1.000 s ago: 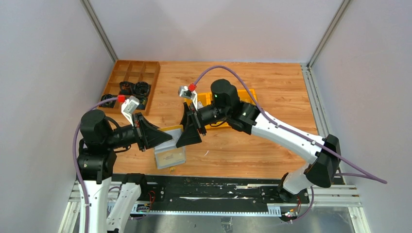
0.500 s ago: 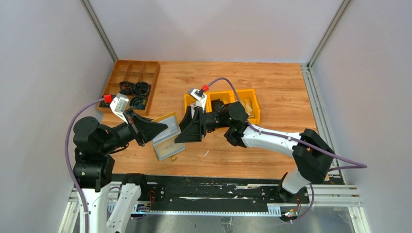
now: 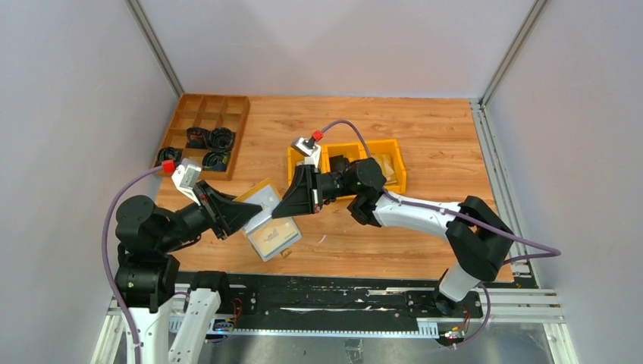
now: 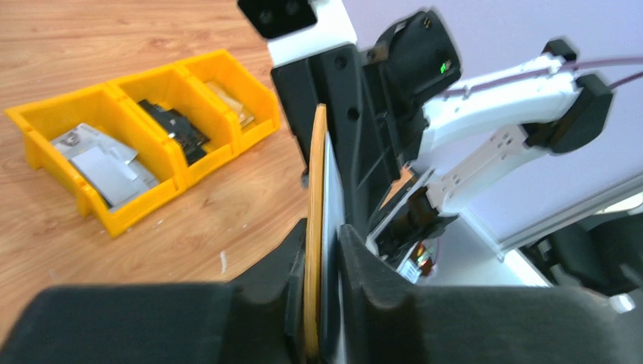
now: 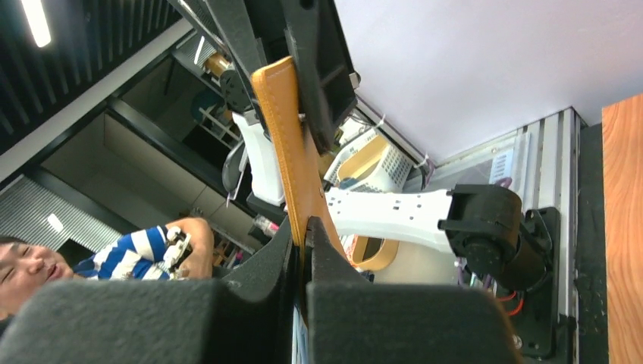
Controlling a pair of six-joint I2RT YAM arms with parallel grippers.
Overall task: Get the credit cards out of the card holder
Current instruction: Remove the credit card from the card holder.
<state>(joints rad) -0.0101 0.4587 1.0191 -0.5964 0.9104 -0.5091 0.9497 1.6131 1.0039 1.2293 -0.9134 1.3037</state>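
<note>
Card holder [image 3: 271, 235] hangs open above the bench's [image 3: 425, 136] near edge, left of centre, held between both arms. I see my left gripper's [image 3: 250, 214] jaws clamped on one flap, and my right gripper's [image 3: 279, 212] jaws pinched shut on its mustard edge.

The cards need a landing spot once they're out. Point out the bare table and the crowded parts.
Bare: the table right of the yellow bins to its edge, and the far strip between wooden tray and bins. Crowded: front left, where left gripper and right gripper meet on the card holder; the right arm overhangs front right.
</note>
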